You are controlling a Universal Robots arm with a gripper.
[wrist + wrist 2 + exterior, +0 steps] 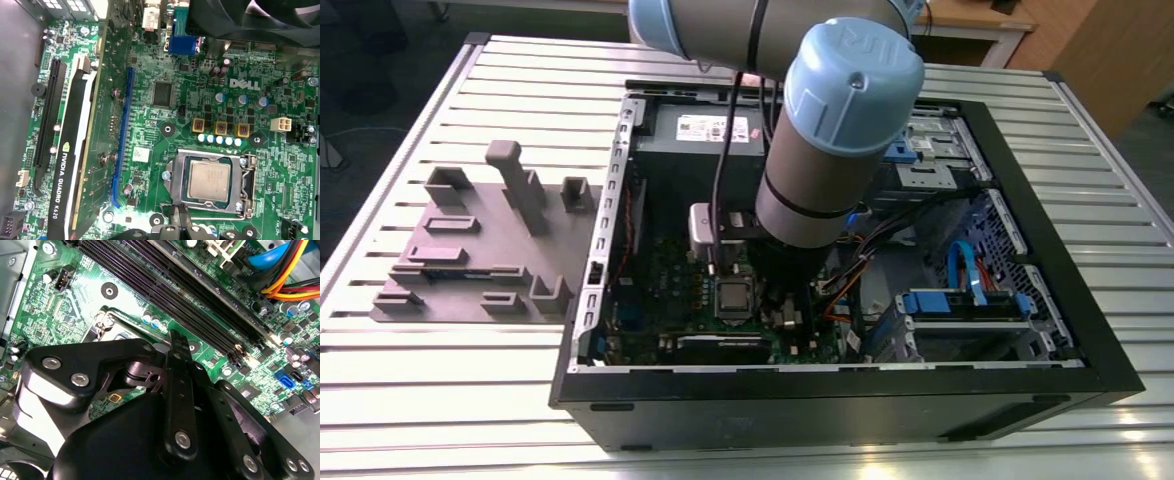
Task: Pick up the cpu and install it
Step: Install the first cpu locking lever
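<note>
1. Already, cpu point(209, 180) lies flat inside socket frame point(172, 176), on the board point(150, 125).
2. My gripper point(172, 360) hovers beside it; finger spread: cannot tell.
3. Judgement: keep vertical, avoid nudging chip.

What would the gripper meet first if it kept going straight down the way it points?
Probably the edge of the metal socket frame that holds the cpu, since the gripper sits at the frame's rim; depth is unclear.

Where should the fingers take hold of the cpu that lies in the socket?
Probably at two opposite edges, coming straight down from above. The cpu lies flat inside the metal socket frame, so its sides are hardly reachable from the side, and its flat top offers nothing to pinch.
</note>
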